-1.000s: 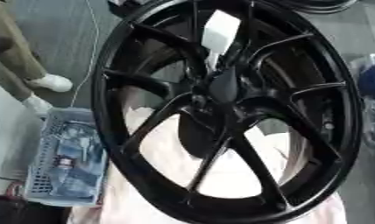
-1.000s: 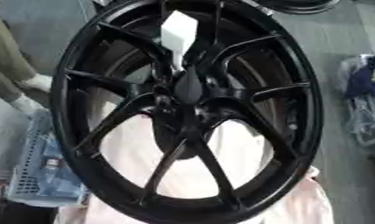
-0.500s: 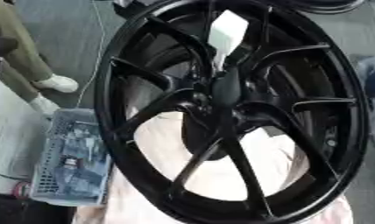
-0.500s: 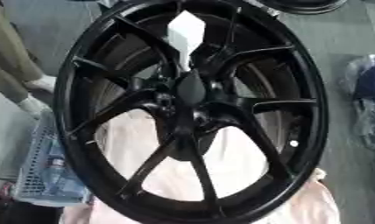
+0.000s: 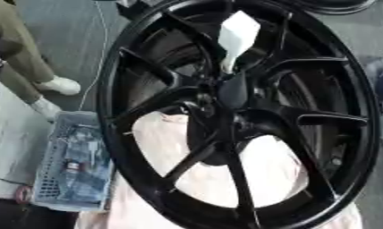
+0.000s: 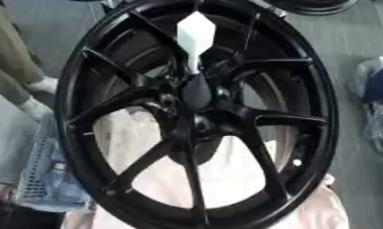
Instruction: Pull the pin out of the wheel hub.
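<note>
Robot hand: none in view, grip state unknown; white faceted pin point(image 5: 238, 38) w/ tapered tip in glossy black spoked hub point(image 5: 230, 96).

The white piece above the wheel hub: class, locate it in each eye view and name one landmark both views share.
Left eye view: white piece, upper middle, right of centre.
Right eye view: upper middle, at centre.
Shared landmark: the black hub directly below its tip.
</note>
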